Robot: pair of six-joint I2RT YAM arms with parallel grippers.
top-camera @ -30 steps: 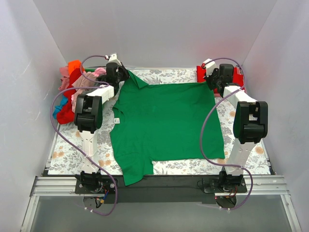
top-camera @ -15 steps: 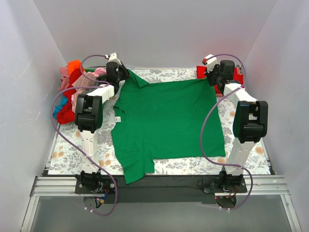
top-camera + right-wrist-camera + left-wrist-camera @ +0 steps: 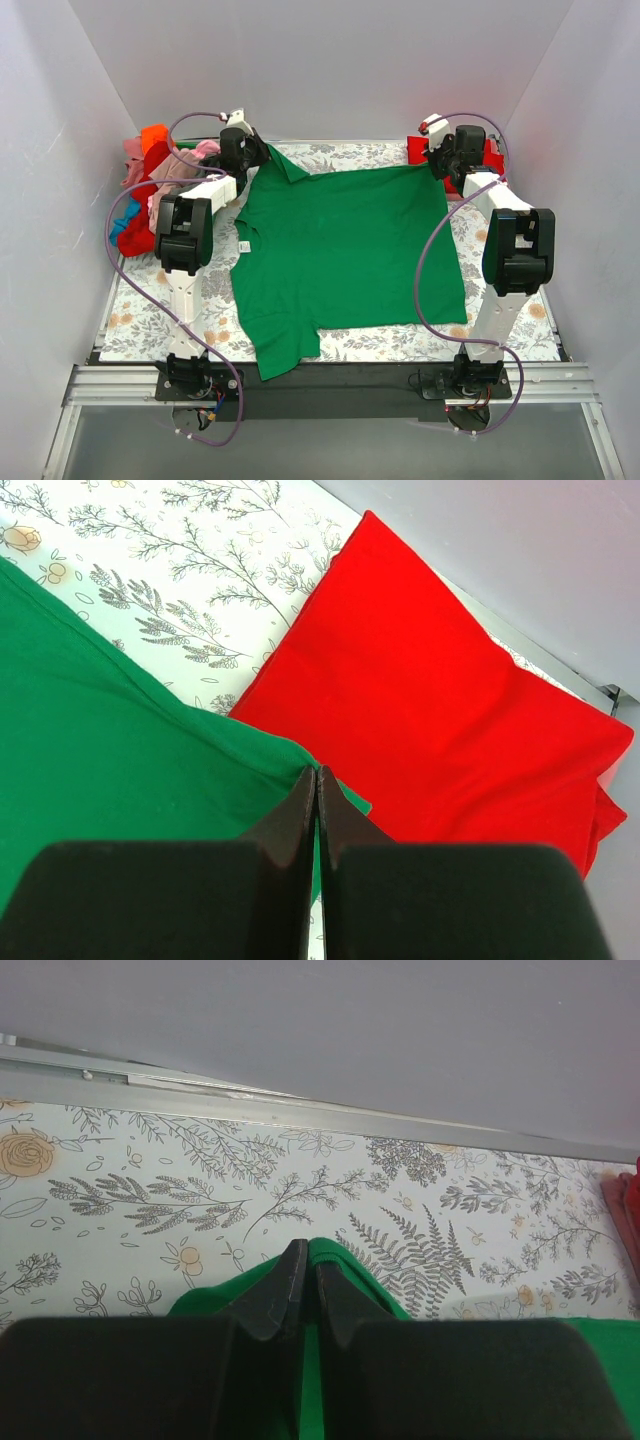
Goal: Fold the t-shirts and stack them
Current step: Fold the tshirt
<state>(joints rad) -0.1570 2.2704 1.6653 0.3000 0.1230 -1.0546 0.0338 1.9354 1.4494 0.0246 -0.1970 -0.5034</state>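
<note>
To the left of the green t-shirt (image 3: 345, 250), past its left edge, a loose pile of t-shirts (image 3: 150, 185) lies in a heap, and orange, pink, red and a little blue can be seen in it. The green t-shirt itself lies spread open and mostly flat in the middle of the table, on the floral cloth (image 3: 135, 320), with its collar side toward the left and a small white label (image 3: 243, 248) showing there. One sleeve of it reaches over the near edge of the cloth onto the dark strip in front. The left pincer (image 3: 263, 152) is at the far left corner of the green t-shirt; in the left wrist view this pincer (image 3: 305, 1260) is clenched on a fold of the green t-shirt (image 3: 360, 1280), and the fabric comes out on both sides of its dark fingers. The right pincer (image 3: 438, 167) is at the far right corner of the green t-shirt. In the right wrist view the right pincer (image 3: 316, 780) is also clenched, pinching the edge of the green t-shirt (image 3: 100, 710). Just to the right of this corner and behind it lies a folded red t-shirt (image 3: 430, 690), flat on the cloth, and the green corner overlaps its near edge a little.
</note>
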